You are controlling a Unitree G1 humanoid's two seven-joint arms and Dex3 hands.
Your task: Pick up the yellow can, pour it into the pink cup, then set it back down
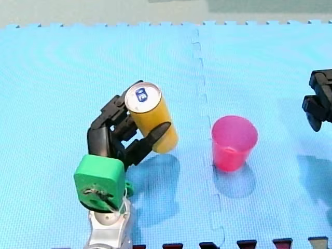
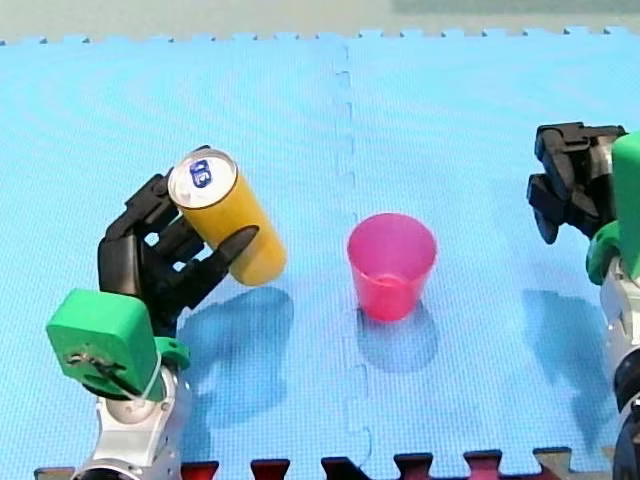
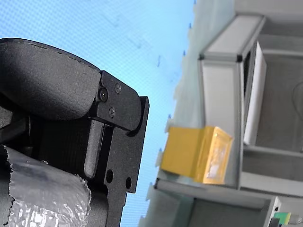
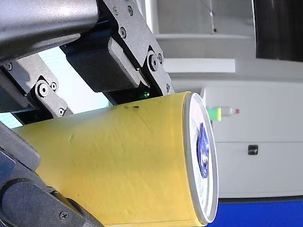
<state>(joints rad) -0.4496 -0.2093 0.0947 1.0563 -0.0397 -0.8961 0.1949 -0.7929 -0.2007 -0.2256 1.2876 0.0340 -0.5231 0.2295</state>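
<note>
Your left hand, in from the lower left, grips the tilted yellow can with 3 fingers, while your right hand hangs empty at far right.

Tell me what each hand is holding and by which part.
The left hand grips the yellow can around the middle of its side. The right hand, at the scene's right edge, holds nothing.

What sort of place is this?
Probably a robotics lab or test bay: blue interlocking foam mat as work surface, white cabinets beyond. Left hand grips the yellow can beside the pink cup; right hand off to the right.
</note>
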